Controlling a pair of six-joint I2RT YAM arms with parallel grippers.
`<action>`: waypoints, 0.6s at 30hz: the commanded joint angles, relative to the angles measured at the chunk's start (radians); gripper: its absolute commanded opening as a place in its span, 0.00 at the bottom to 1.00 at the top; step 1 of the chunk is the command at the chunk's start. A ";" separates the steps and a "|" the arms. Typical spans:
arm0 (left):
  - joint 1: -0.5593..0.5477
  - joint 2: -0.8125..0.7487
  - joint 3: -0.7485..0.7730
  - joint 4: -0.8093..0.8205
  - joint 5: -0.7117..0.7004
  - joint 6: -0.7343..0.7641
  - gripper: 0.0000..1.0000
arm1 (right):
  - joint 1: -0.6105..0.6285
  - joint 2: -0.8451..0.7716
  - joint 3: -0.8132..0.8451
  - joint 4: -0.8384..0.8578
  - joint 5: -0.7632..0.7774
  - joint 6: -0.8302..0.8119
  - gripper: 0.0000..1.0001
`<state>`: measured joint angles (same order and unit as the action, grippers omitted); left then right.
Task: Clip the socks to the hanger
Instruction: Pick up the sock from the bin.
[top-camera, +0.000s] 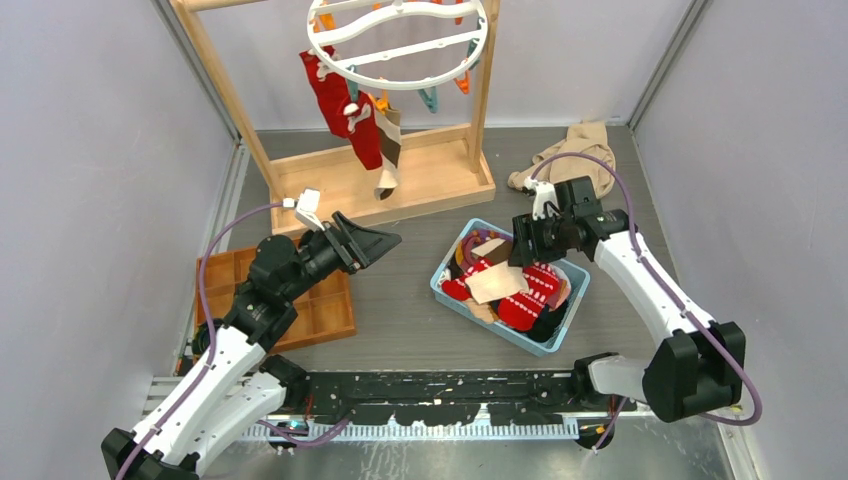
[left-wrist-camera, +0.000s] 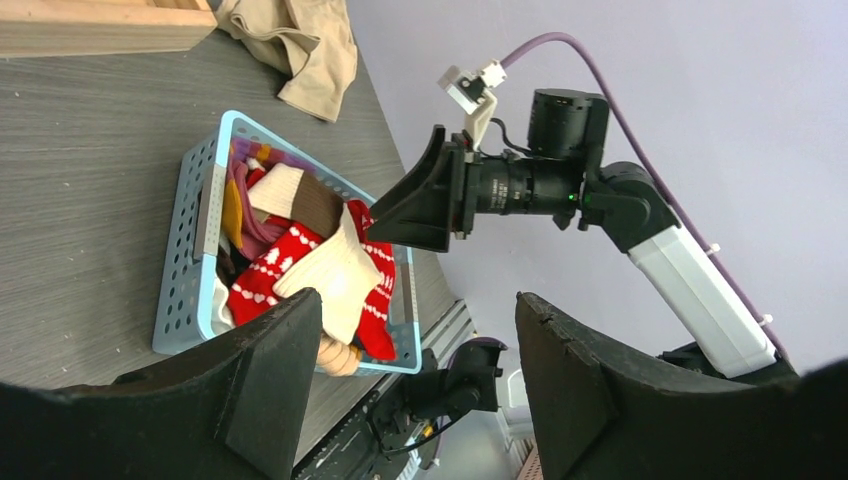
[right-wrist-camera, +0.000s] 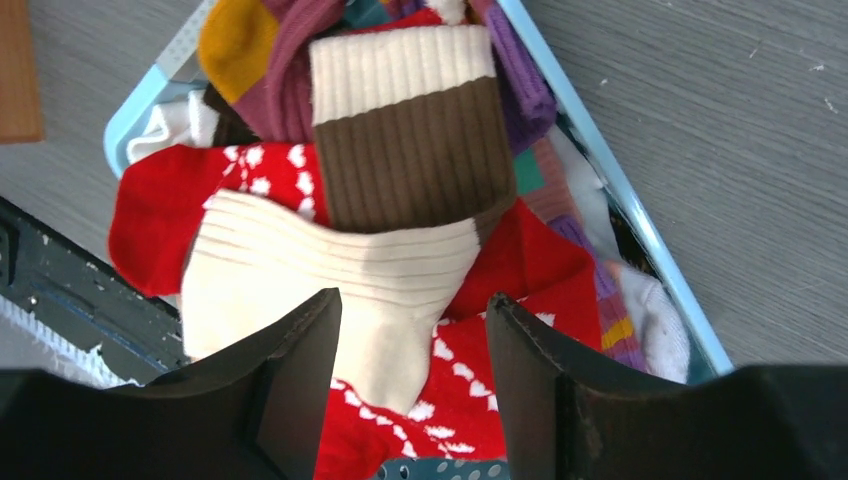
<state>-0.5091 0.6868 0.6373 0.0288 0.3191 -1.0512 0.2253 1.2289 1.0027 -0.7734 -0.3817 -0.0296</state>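
Observation:
The socks lie piled in a light blue basket at mid-table. A cream-and-brown sock lies on top, over a red sock with white hearts. The hanger, a white ring with orange and teal clips, hangs at the top. A red sock and a red, brown and cream one hang from it. My right gripper is open and empty just above the pile, its jaws either side of the cream sock's toe. My left gripper is open and empty, left of the basket.
A tall wooden frame holds the hanger, its base behind the basket. A brown wooden compartment tray lies under my left arm. A beige cloth lies crumpled at the back right. Grey walls close in on both sides.

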 joint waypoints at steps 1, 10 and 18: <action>0.000 -0.010 -0.004 0.067 0.025 -0.010 0.71 | -0.013 0.021 -0.025 0.106 0.031 0.057 0.60; 0.000 -0.018 -0.022 0.082 0.021 -0.019 0.71 | -0.024 0.044 -0.062 0.133 -0.049 0.069 0.45; 0.000 -0.014 -0.027 0.093 0.022 -0.022 0.72 | -0.024 0.029 -0.081 0.139 -0.061 0.071 0.38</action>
<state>-0.5091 0.6830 0.6109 0.0601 0.3233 -1.0676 0.2054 1.2892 0.9211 -0.6659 -0.4141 0.0299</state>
